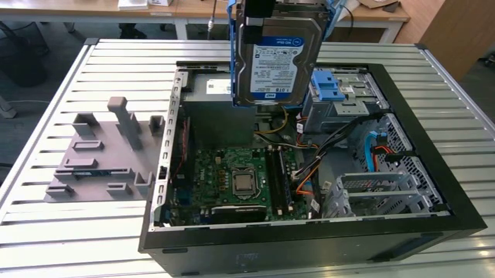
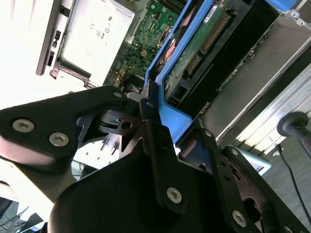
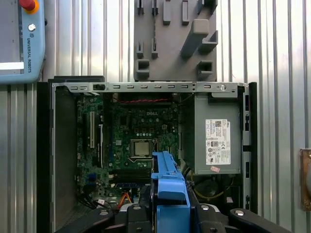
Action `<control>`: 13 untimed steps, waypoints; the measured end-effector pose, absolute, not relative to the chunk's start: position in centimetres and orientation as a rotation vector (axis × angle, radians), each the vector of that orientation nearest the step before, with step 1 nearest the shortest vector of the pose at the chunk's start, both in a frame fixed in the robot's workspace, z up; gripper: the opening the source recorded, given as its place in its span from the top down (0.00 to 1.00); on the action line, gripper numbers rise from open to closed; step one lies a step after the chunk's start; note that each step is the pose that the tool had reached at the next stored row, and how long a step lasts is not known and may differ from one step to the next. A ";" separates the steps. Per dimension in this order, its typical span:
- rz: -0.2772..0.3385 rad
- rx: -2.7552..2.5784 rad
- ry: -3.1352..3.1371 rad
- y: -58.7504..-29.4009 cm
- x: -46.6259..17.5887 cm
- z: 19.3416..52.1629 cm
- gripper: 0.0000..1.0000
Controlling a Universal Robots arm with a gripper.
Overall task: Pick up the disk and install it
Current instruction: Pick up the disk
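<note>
Silver metal with a white-and-blue label, the disk (image 1: 275,58) hangs on end in the exterior view. Its long axis runs up and down, and its labelled face is turned toward that camera. A blue plastic bracket (image 1: 231,52) frames its long edges. In the second wrist view its other face shows a green circuit board (image 2: 204,43) with a row of connector pins.

The gripper (image 2: 163,121) is closed on the disk, its black metal fingers (image 2: 154,136) pressing the blue bracket from both sides. The disk is held in the air above the open computer case (image 1: 433,174), clear of everything inside. Its lower end is over the back of the case, beside the blue-latched drive cage (image 1: 334,87).

The case is a black box lying on its side, showing a green motherboard (image 1: 232,179) with a square metal processor (image 1: 243,180). A plain grey power supply (image 3: 218,141) carries a white sticker. The case rests on a ribbed metal table (image 1: 46,231). A grey plastic holder block (image 1: 101,156) with slots and upright posts sits just beside it, on the exterior view's left.
</note>
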State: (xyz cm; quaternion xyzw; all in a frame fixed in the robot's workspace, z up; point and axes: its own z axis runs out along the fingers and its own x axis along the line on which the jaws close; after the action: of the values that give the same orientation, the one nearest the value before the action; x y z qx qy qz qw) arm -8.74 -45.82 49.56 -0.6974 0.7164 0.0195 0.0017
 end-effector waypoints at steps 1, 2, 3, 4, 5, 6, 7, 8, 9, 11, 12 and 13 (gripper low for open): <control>0.061 -2.189 2.248 -45.8 -8.7 49.6 0.64; 0.061 -2.189 2.248 -45.8 -8.7 49.6 0.64; 0.061 -2.189 2.248 -45.8 -8.7 49.6 0.64; 0.061 -2.189 2.248 -45.8 -8.7 49.6 0.64; 0.061 -2.189 2.248 -45.8 -8.7 49.6 0.64; 0.061 -2.189 2.248 -45.8 -8.7 49.6 0.64; 0.061 -2.189 2.248 -45.8 -8.7 49.6 0.64; 0.061 -2.189 2.248 -45.8 -8.7 49.6 0.64; 0.061 -2.189 2.248 -45.8 -8.7 49.6 0.64; 0.061 -2.189 2.248 -45.8 -8.7 49.6 0.64; 0.061 -2.189 2.248 -45.8 -8.7 49.6 0.64; 0.061 -2.189 2.248 -45.8 -8.7 49.6 0.64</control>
State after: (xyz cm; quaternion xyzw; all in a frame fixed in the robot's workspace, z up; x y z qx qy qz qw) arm -8.70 -45.82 49.56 -0.6974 0.7164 0.0195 0.0017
